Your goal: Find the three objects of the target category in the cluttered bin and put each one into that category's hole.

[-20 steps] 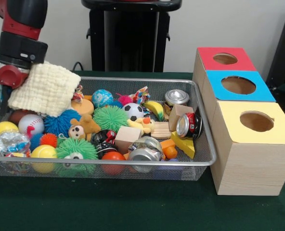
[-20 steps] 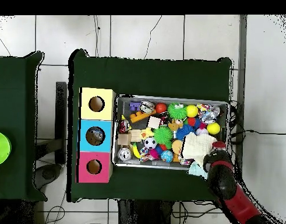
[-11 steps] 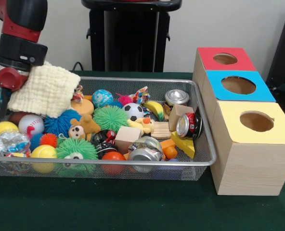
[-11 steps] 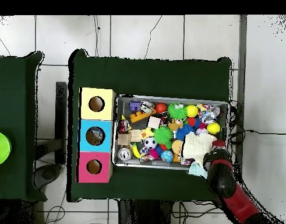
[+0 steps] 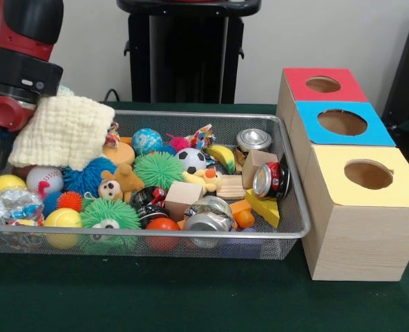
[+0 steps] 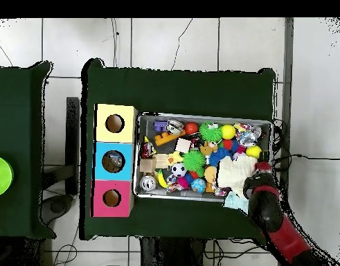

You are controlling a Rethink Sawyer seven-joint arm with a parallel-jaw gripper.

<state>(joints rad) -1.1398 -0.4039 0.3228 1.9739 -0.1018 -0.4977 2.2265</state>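
At the left end of the wire bin [image 5: 287,207], the red and black arm [image 5: 25,48] is hanging over the rim with a cream knitted cloth [image 5: 63,131] at the end effector (I cannot tell whether it is clamped on the cloth or merely next to it). Below the cloth, inside the bin, a baseball [image 5: 44,178] and a yellow ball [image 5: 4,185] are lying among spiky balls. Toward the bin's middle a soccer ball [image 5: 191,160] is sitting beside a green spiky ball [image 5: 158,169]. Near the bin's right end two crushed cans [image 5: 271,180] are resting. Right of the bin, on the green tabletop [image 5: 191,297], three boxes are standing in a row: red [image 5: 322,84], blue [image 5: 343,123], yellow [image 5: 367,176], each with a round hole.
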